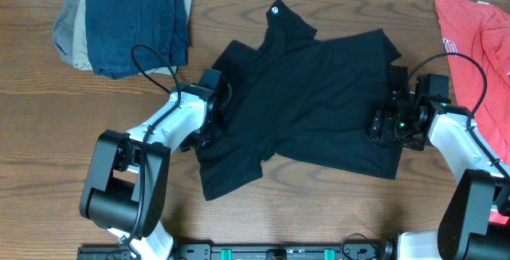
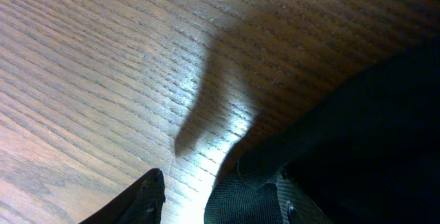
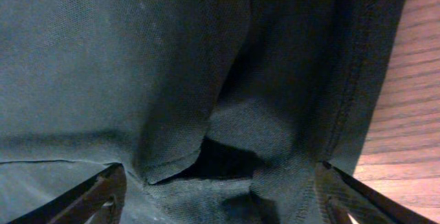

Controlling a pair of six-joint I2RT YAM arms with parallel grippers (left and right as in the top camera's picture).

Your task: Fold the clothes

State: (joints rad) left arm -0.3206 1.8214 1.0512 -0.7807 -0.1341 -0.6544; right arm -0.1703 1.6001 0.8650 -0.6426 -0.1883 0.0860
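Right wrist view looks straight down on the right pincer [image 3: 223, 198]. Its two dark, wedge-shaped fingers stand wide apart, open, over the black T-shirt [image 3: 137, 66]. The thin knit shows a fine mesh grain, a soft fold bulges between the jaws, and a stitched hem runs down the right side. Beyond the hem lies a strip of the wood-grain surface [image 3: 416, 100]. In the left wrist view the left pincer [image 2: 220, 205] is also open. One black fingertip shows at the lower left and bare wood shows in the gap. A rumpled edge of the shirt bunches against the other side, where that finger is mostly hidden. Overhead, two white-and-black arms reach in from the near edge, the left pincer at the shirt's left side and the right pincer at its right hem. The shirt lies spread and creased in the middle of the surface, one sleeve pointing toward the near left, with a small white round logo mark [image 1: 276, 8] at its far end. Farther back on the left, a dark blue folded garment [image 1: 135, 21] rests on tan and grey garments [image 1: 70, 29]. At the far right edge lies a crumpled red T-shirt [image 1: 478, 41].
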